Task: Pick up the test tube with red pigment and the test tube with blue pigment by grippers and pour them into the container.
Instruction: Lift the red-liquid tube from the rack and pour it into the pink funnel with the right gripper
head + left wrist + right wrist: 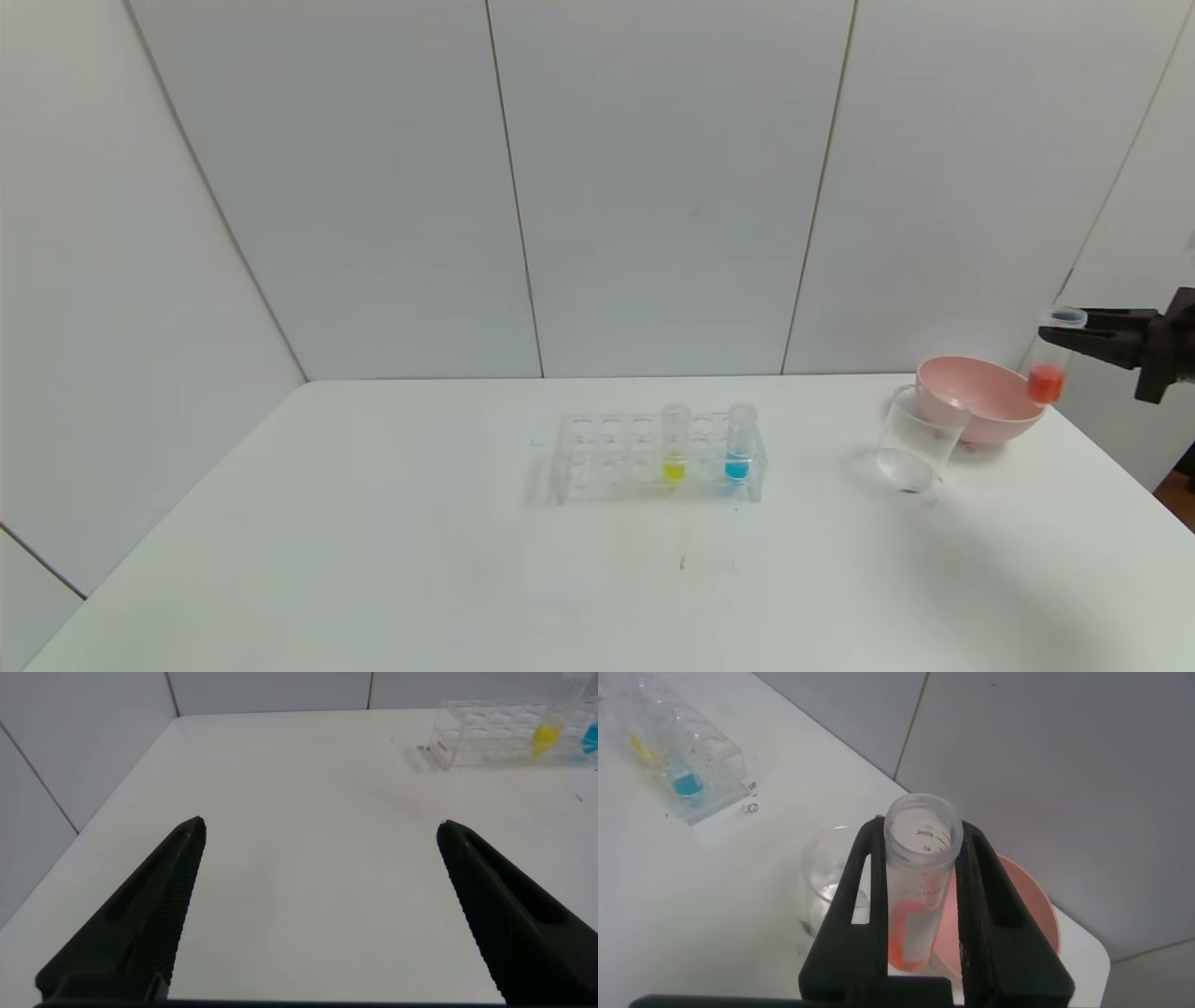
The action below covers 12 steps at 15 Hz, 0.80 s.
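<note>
My right gripper (1069, 329) is shut on the test tube with red pigment (1052, 358) and holds it upright above the far right rim of the pink bowl (980, 397). In the right wrist view the tube (918, 891) sits between the black fingers (862, 896). The test tube with blue pigment (738, 444) stands in the clear rack (616, 455) at table centre, beside a yellow-liquid tube (674, 444). A clear glass beaker (915, 446) stands in front of the bowl. My left gripper (320, 826) is open and empty over bare table, left of the rack (486, 735).
The table's right edge (1134, 471) runs close past the bowl. White wall panels stand behind the table. The rack also shows in the right wrist view (701, 756), with the beaker (831, 882) and bowl (1032, 910) below the gripper.
</note>
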{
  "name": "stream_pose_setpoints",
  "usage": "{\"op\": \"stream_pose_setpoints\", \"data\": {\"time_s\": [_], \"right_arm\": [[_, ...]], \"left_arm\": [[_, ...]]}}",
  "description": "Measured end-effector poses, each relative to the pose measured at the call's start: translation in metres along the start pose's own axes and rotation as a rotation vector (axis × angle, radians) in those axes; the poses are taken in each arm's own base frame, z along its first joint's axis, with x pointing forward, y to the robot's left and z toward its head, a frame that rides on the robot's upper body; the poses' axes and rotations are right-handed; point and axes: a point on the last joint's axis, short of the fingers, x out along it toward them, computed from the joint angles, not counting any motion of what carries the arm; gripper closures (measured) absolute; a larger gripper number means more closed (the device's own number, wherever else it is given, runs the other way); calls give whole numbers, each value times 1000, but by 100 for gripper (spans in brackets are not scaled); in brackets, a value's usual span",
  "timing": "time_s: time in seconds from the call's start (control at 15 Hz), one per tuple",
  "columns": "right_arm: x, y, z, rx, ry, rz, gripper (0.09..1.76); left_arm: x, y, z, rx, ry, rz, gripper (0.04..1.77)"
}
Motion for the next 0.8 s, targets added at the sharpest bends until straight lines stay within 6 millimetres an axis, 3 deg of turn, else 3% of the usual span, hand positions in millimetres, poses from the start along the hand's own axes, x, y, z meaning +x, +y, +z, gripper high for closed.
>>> {"op": "stream_pose_setpoints", "data": {"time_s": [0.4, 0.8], "right_arm": [[46, -12, 8, 17, 173, 32, 136], [66, -12, 20, -86, 405, 128, 136]], "left_arm": [[0, 0, 0, 0, 0, 0, 5], [0, 0, 0, 0, 0, 0, 5]]}}
